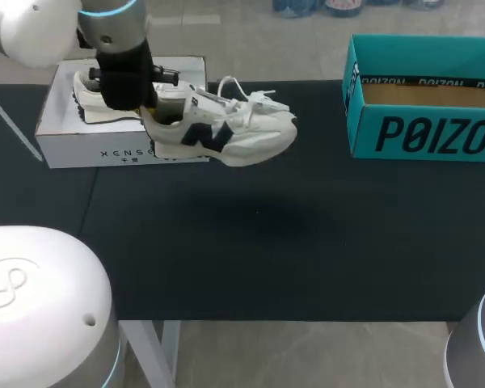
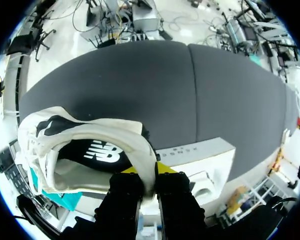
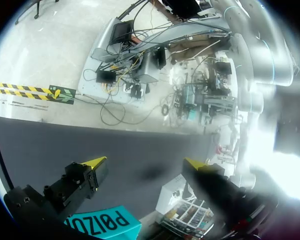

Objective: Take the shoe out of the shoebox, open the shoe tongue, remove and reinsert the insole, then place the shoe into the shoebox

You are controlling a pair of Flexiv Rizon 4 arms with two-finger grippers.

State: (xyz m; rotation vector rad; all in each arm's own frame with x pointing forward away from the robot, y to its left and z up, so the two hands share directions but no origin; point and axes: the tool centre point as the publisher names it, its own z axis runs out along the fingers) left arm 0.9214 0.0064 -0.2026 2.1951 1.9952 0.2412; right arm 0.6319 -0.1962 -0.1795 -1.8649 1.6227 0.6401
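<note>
Left wrist view: the left gripper (image 2: pixel 146 172) is seen clenched on the white sneaker (image 2: pixel 90 145), with its heel collar pinched between both fingers. In the head view the sneaker is held clear of the dark table (image 1: pixel 267 242), just beside the white shoebox (image 1: pixel 105 137), where a second shoe (image 1: pixel 93 101) lies. The right gripper (image 3: pixel 142 165) is spread wide and empty, off to the side of a teal box (image 3: pixel 102 222).

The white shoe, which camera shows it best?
The head view: the whole shoe hangs side-on from the left claw. The left wrist view shows most of it, with its heel collar pinched by that claw; the right wrist view shows none of it.
</note>
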